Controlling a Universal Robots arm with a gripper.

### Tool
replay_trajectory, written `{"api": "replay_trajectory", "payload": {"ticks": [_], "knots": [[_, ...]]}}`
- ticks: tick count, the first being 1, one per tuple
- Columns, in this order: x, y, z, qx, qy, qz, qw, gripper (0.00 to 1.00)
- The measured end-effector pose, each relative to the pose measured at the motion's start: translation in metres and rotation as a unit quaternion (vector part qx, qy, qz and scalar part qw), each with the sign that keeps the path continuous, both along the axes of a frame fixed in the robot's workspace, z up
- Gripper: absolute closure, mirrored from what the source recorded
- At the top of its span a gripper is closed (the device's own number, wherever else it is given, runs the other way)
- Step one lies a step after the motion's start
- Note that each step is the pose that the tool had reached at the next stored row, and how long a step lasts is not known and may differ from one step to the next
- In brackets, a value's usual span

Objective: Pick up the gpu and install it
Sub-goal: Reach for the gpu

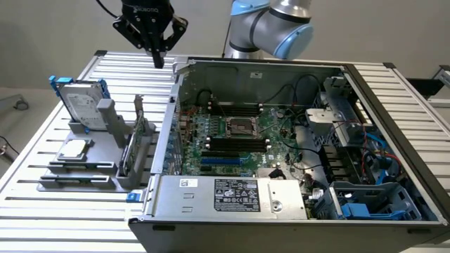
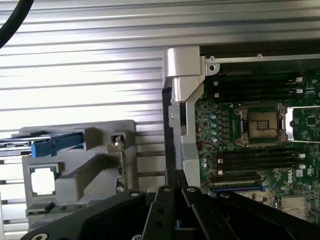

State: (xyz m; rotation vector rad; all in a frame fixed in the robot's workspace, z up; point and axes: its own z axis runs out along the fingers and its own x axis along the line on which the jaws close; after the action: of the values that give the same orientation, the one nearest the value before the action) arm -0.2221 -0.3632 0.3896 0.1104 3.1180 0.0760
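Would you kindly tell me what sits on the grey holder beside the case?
A hard drive upright, a processor chip lying flat, the gpu on edge, two memory modules in slots. The holder hides the drive's and gpu's lower edges.

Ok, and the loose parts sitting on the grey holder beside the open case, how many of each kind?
hard drive: 1
processor chip: 1
gpu: 1
memory module: 2
Total: 5, all on the grey holder
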Motion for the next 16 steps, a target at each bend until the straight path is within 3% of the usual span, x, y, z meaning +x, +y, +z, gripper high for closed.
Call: {"api": "replay_trajectory", "payload": {"ticks": [11, 13, 16], "knots": [[-0.046, 0.0109, -0.0020, 0.0004, 0.0010, 0.000, 1.0000, 0.89], [-0.051, 0.0122, -0.0021, 0.0004, 0.0030, 0.000, 1.0000, 0.89], [-0.053, 0.0137, -0.0020, 0.0004, 0.0091, 0.003, 1.0000, 0.89]]}}
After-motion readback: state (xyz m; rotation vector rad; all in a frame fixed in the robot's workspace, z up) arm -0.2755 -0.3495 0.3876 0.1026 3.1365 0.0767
